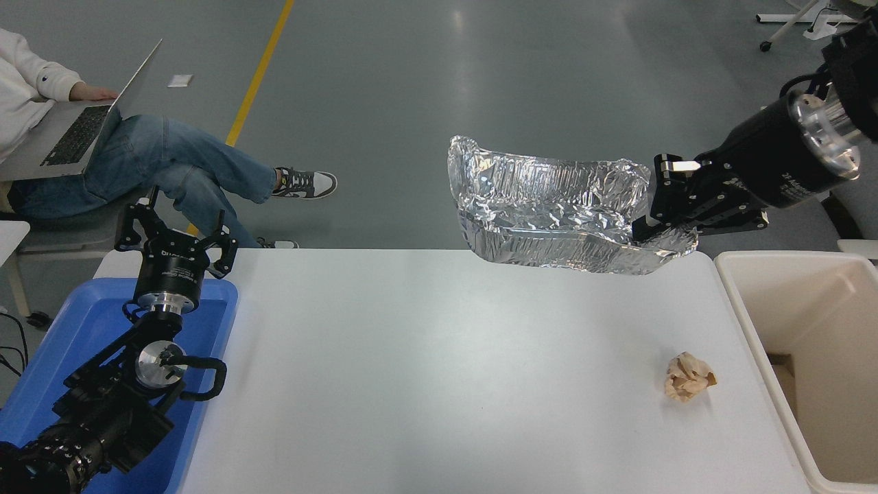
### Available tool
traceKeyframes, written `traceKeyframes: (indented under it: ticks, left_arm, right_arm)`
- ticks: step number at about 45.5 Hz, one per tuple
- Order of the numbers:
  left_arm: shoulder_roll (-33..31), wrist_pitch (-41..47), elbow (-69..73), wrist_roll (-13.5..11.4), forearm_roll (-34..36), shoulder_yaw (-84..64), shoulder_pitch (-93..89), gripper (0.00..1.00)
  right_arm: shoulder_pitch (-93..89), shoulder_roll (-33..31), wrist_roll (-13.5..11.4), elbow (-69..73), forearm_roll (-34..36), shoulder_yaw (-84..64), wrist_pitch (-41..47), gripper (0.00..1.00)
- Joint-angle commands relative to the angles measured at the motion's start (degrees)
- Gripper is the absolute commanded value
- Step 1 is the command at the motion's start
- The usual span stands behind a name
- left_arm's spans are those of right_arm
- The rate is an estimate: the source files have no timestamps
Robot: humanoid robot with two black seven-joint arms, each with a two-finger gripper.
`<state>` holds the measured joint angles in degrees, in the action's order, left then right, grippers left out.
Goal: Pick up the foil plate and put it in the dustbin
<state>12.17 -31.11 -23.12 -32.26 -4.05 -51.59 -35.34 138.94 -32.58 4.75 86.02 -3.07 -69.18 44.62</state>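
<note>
The right gripper (660, 206) is clamping the right rim of the foil plate (549, 209) (light, thin, easily crumpled), holding it aloft above the table's far edge, left of the dustbin (789, 322).

The dustbin (813, 322) stands open at the right edge of the worktop (425, 370), with nothing across its mouth. Only a crumpled paper wad (689, 377) (small, tan) lies near it; the middle is free.
</note>
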Motion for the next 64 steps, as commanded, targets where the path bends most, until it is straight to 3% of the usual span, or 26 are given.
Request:
traceKeyframes:
  ticks: [1, 8, 15, 21, 38, 53, 64]
  left_arm:
    - [0.0, 0.0, 0.0, 0.0, 0.0, 0.0, 0.0, 0.99]
    - [0.0, 0.0, 0.0, 0.0, 0.0, 0.0, -0.1, 0.99]
    - [0.0, 0.0, -0.1, 0.0, 0.0, 0.0, 0.0, 0.99]
    - [0.0, 0.0, -0.1, 0.0, 0.0, 0.0, 0.0, 0.99]
    - [0.0, 0.0, -0.1, 0.0, 0.0, 0.0, 0.0, 0.99]
    - [0.0, 0.0, 0.0, 0.0, 0.0, 0.0, 0.0, 0.99]
    - [0.0, 0.0, 0.0, 0.0, 0.0, -0.1, 0.0, 0.99]
  right_arm:
    - [1.2, -0.3, -0.2, -2.7, 0.3, -7.1, 0.4, 0.00]
    - [1.1, -1.3, 0.0, -7.0, 2.8, -16.9, -3.0, 0.00]
    - [-0.2, -10.7, -0.5, -11.0, 3.9, -22.6, -9.9, 0.00]
    - [-5.3, -14.1, -0.4, -16.6, 4.0, -26.4, -13.6, 0.00]
    - [-31.7, -27.7, -0.4, -35.5, 4.4, -17.4, -22.5, 0.00]
    - [-74.6, -26.8, -0.5, -54.7, 5.1, 13.4, -26.7, 0.00]
    - [-93.2, -17.2, -2.4, -65.7, 5.0, 31.7, -27.7, 0.00]
